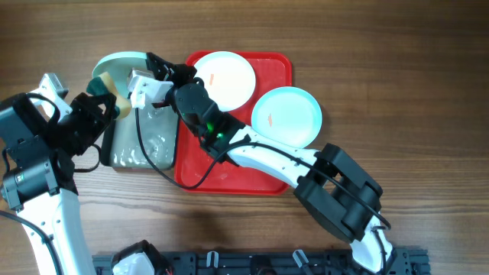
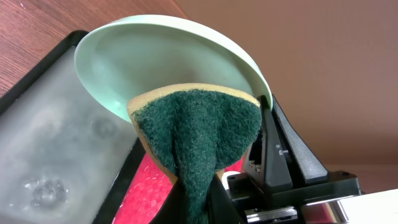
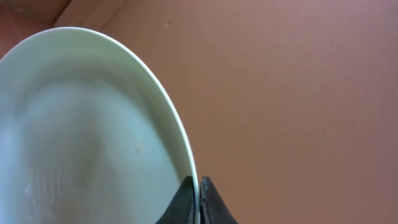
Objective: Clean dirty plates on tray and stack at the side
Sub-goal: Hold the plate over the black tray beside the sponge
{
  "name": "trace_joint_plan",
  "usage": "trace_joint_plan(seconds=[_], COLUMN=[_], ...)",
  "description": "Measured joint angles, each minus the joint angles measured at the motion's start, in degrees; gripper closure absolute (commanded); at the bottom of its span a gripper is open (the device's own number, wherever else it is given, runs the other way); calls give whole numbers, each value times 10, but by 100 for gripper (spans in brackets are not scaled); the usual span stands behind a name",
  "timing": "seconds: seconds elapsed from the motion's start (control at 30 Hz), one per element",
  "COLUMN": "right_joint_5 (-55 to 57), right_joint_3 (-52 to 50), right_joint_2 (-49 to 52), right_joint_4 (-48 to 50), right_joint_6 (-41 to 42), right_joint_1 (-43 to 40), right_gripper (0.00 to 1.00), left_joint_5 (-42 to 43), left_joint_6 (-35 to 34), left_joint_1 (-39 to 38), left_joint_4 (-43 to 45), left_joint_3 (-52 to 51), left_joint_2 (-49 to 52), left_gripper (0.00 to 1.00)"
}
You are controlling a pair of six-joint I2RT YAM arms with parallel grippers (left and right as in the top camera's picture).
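My right gripper (image 1: 153, 67) is shut on the rim of a light blue plate (image 1: 122, 64) and holds it tilted on edge over the grey tray; the plate fills the right wrist view (image 3: 87, 137), with the fingers (image 3: 198, 190) pinching its rim. My left gripper (image 1: 109, 98) is shut on a green and yellow sponge (image 2: 196, 140), held just in front of the plate's face (image 2: 155, 62). A white plate (image 1: 223, 76) and another light blue plate (image 1: 287, 116), each with an orange smear, lie on the red tray (image 1: 229, 172). The blue one overhangs the tray's right rim.
A black-rimmed grey tray (image 1: 145, 145) holding wet film sits left of the red tray, also in the left wrist view (image 2: 50, 143). The table is brown wood (image 1: 397, 61). A black rack runs along the front edge (image 1: 267, 263).
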Motion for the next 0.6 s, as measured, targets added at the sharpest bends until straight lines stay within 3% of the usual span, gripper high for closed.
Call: trace_joint_plan(seconds=[0.6], right_joint_5=[0], right_joint_3=[0], right_joint_2=[0], right_joint_4=[-12], right_joint_6=[66], right_joint_1=[0], right_gripper=[96], left_joint_5=[0], left_joint_6=[0], left_joint_1=[0], left_joint_4=[0], left_joint_3=[0], left_joint_2=[0], left_gripper=[96])
